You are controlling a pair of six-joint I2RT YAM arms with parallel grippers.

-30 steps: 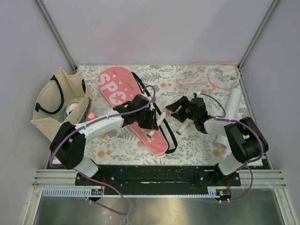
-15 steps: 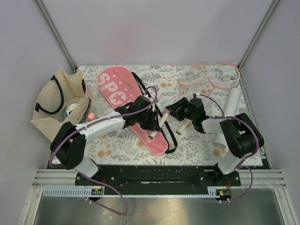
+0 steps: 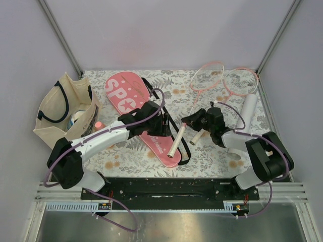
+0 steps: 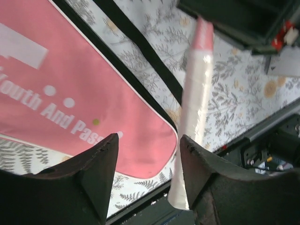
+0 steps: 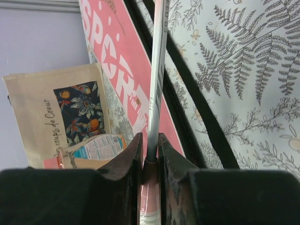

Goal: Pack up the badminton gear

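The right gripper (image 3: 191, 121) is clamped on the thin shaft of a racket (image 3: 208, 76) near the middle of the floral table (image 3: 126, 151). The right wrist view shows both fingers pinched tight against the shaft. The racket's head sits at 1 o'clock. Its white handle (image 3: 176, 142) points toward 6 o'clock, across the narrow end of the pink "SPORT" cover (image 3: 132, 98) and its black strap (image 3: 185, 147).

A second ago that handle lay closer to the left gripper (image 3: 162, 127), and the racket head was a faint blur. The handle has since swung out toward 5 o'clock, and the head now shows sharply.

The left gripper has risen a little. Its jaws are spread and hold nothing. In the left wrist view the handle (image 4: 197, 103) runs just beside one finger, above the cover (image 4: 70, 93).

The cover stretches from 11 o'clock toward 6 o'clock. The second racket (image 3: 241, 81) has its head at 2 o'clock, and the white tube (image 3: 248, 112) lies along the 3 o'clock edge. A tote bag (image 3: 55, 108) stands at 9 o'clock with an orange bottle (image 3: 98, 124) just beside it.
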